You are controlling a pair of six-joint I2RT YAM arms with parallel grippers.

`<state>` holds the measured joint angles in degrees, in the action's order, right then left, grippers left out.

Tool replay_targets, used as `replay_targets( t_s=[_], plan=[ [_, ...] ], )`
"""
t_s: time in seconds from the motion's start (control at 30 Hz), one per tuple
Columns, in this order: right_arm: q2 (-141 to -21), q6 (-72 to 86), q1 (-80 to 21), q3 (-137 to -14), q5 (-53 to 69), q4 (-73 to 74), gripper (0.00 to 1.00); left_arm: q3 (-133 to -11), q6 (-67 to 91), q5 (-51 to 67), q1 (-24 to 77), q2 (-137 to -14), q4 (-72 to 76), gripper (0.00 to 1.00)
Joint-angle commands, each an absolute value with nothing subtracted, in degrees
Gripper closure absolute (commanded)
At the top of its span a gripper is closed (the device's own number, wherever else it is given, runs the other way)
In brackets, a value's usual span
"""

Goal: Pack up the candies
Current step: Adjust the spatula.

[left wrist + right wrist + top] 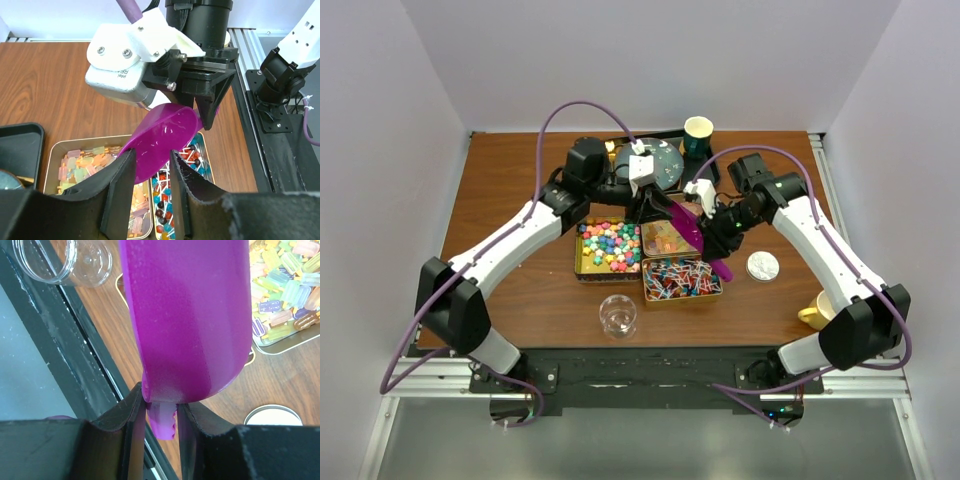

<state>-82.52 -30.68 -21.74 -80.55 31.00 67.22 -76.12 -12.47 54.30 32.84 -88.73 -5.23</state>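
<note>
The candies lie in three open tins: bright stars (609,248), pale gummies (663,238) (82,164) (286,287), and red-blue-white wrapped pieces (680,280) (172,200). My right gripper (712,228) (161,402) is shut on the handle of the purple scoop (692,232) (190,315) (165,137). It holds the scoop tilted above the gummy and wrapped-candy tins, and the bowl looks empty. My left gripper (648,212) (150,167) hovers over the gummy tin with its jaws apart. The scoop's mouth is just beyond them, and I see nothing held.
A clear glass jar (618,316) (75,260) stands open at the front of the tins. A round lid (763,265) (272,416) lies to the right. A black tray (712,168) with a grey disc and a green cup (698,135) sit at the back. A yellow object (814,316) lies at the right front.
</note>
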Motion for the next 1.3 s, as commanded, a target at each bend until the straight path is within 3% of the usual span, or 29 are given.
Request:
replay_targets(
  t_s=[0.0,0.1,0.33,0.43,0.77,1.27],
  plan=[
    [-81.7,-31.2,-22.4,-82.7,30.9,66.2,1.0,-79.4,-11.3,55.4,33.2,-89.9,-2.9,0.62],
    [-81.5,-31.0,-22.6,-82.2,30.7,66.4,1.0,-81.4,-11.0,54.7,33.0,-89.7,-3.3,0.62],
    [-80.7,-30.7,-22.6,-80.1,30.9,65.6,1.0,-86.1,-20.9,55.8,30.2,-84.5,-18.7,0.43],
    [-80.5,-30.7,-22.6,-79.6,30.8,64.7,1.0,-83.9,-22.7,54.6,28.9,-83.7,-20.2,0.42],
    [-82.3,-31.4,-22.7,-81.6,31.4,65.0,1.0,-82.5,-19.5,56.3,29.3,-89.6,-15.1,0.44],
    [-82.4,-31.2,-22.8,-81.9,29.7,64.9,1.0,-83.9,-11.5,61.3,31.1,-95.8,-7.6,0.55]
  ],
)
